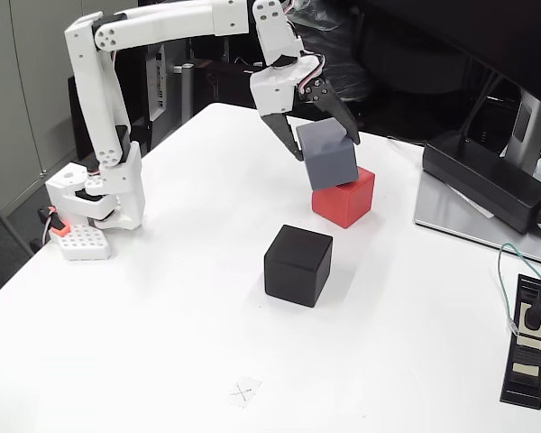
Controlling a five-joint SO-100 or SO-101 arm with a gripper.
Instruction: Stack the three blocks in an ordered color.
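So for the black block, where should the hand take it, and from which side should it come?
Take the black block across two opposite side faces, coming down from above. It sits flat on the table with its top face open and space all round; the red block stands apart behind it. Flat parallel sides suit a two-finger pinch, probably near mid-height.

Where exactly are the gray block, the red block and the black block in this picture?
gray block (327,155), fixed view, on its front face, between the pincer's fingers.
red block (341,205), fixed view, on its front face, under the gray one.
black block (297,268), fixed view, on its front face, alone on the table.
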